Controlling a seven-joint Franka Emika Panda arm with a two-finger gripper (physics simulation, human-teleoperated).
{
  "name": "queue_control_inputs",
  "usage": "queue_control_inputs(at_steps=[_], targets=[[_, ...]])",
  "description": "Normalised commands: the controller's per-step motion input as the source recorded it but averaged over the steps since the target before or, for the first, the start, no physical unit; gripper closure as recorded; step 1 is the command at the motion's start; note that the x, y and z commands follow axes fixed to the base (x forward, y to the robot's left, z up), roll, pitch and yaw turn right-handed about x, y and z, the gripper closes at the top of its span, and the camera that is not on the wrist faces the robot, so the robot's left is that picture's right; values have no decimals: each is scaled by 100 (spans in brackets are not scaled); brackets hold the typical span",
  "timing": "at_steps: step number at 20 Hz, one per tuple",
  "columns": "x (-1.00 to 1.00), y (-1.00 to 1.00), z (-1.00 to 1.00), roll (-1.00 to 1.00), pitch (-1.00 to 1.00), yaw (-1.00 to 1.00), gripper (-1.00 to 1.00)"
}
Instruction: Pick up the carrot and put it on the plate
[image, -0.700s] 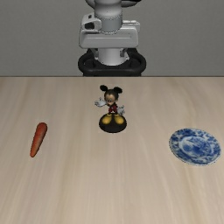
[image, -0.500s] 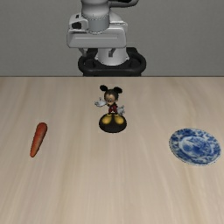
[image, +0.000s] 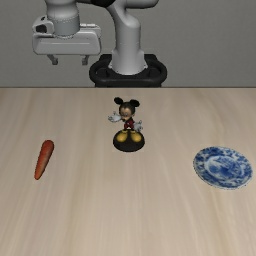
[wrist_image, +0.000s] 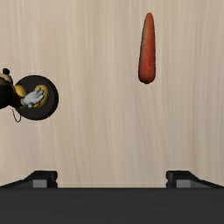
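Note:
An orange carrot (image: 43, 159) lies on the wooden table at the exterior view's left. A blue-and-white patterned plate (image: 222, 166) rests at the exterior view's right. My gripper (image: 67, 58) hangs high above the table's far edge, well above and behind the carrot, with its fingers spread and nothing between them. In the wrist view the carrot (wrist_image: 148, 48) lies far ahead of the open gripper (wrist_image: 112, 178), lengthwise, untouched.
A Mickey Mouse figurine (image: 127, 125) stands on a dark round base mid-table, between carrot and plate; it also shows in the wrist view as the figurine (wrist_image: 26, 94). The robot's base (image: 128, 70) stands at the far table edge.
My hand has swung toward the exterior view's left, from above the robot's base to above the carrot's side of the table. Carrot, figurine and plate have not moved.

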Motion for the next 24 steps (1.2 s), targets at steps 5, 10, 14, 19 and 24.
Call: queue_control_inputs(at_steps=[5, 10, 14, 19, 24], targets=[[0, -100, 0, 0, 0, 0, -100], [100, 0, 0, 0, 0, 0, -100], [100, 0, 0, 0, 0, 0, -100], [80, -20, 0, 0, 0, 0, -100], [20, 0, -40, 0, 0, 0, -100]])
